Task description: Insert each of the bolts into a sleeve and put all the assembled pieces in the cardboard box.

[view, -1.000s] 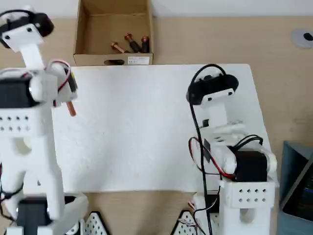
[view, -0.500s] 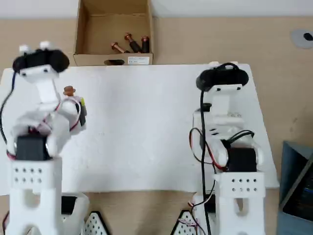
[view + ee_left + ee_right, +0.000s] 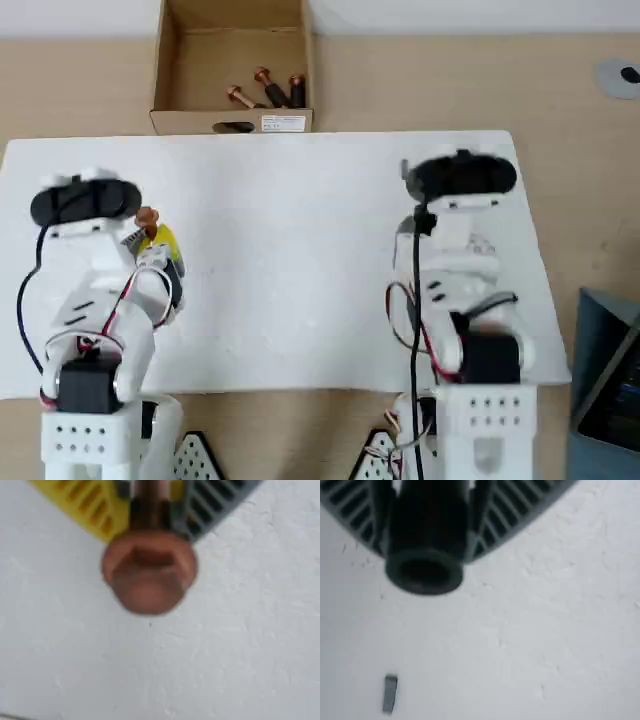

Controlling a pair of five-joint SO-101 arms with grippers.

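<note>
My left gripper [image 3: 150, 500] is shut on a copper bolt [image 3: 149, 572], hex head facing the wrist camera, held between a yellow and a grey finger above the white foam. From above, that bolt [image 3: 148, 217] sticks out beside the left arm's yellow finger [image 3: 162, 240] at the mat's left side. My right gripper [image 3: 427, 510] is shut on a black sleeve [image 3: 424, 567] whose open end faces the camera. The right arm [image 3: 458, 260] stands over the mat's right part and covers its gripper from above. The cardboard box [image 3: 178, 70] at the back holds three assembled pieces [image 3: 268, 90].
The white foam mat [image 3: 290, 260] covers most of the table between the arms. A small grey chip [image 3: 390, 694] lies on the foam under the right gripper. A dark blue bin [image 3: 608, 380] stands at the right edge, and a grey disc [image 3: 620, 77] lies at the back right.
The left arm has folded back and down toward its base, carrying the bolt lower over the mat's left side. The right arm has shifted slightly closer to its base.
</note>
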